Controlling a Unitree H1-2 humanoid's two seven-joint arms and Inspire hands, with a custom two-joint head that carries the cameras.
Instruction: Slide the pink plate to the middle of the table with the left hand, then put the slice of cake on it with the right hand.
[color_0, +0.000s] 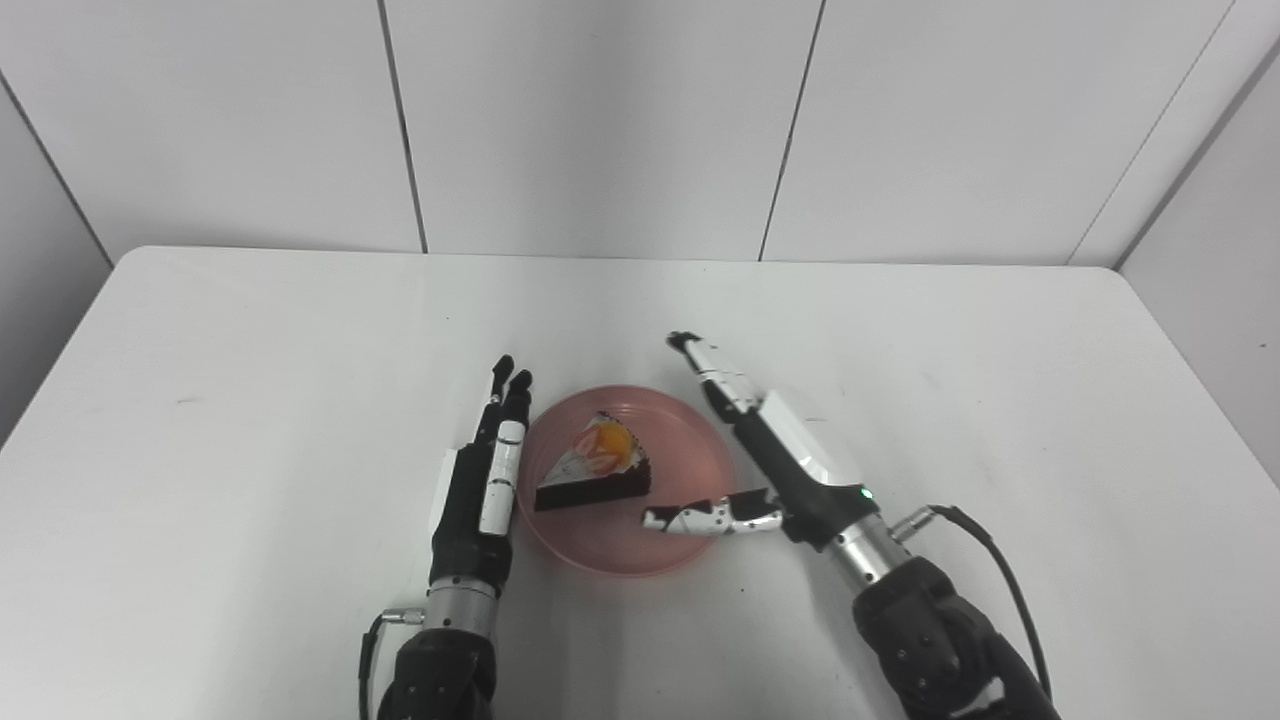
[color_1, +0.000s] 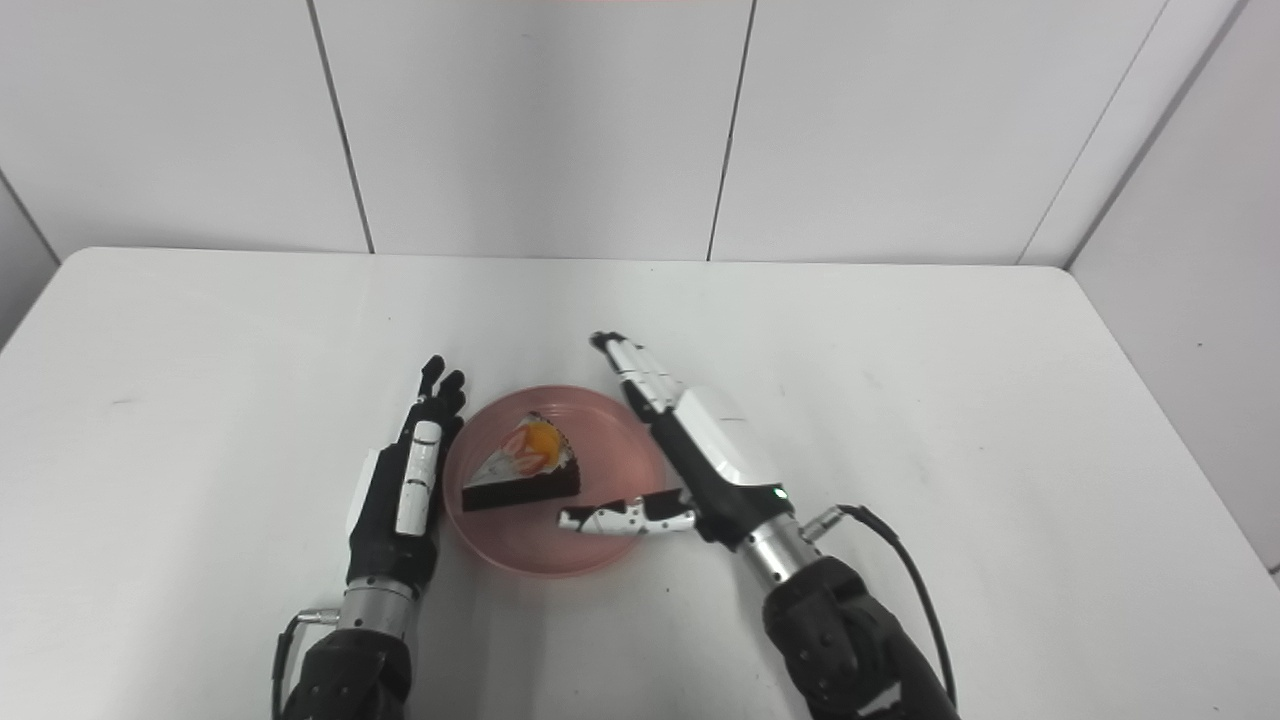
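Wedge-shaped slice of cake (color_0: 595, 468), dark base, white top with orange and red fruit, resting on round translucent pink plate (color_0: 690, 440) near middle of matte white table (color_0: 250, 400), left hand (color_0: 480, 480) flat, fingers extended beside plate rim, holding nothing, right hand (color_0: 770, 450) spread, empty, thumb over plate edge

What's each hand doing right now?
Left hand: open, fingers straight, beside the plate, holding nothing.
Right hand: open, thumb over the plate, cake released.
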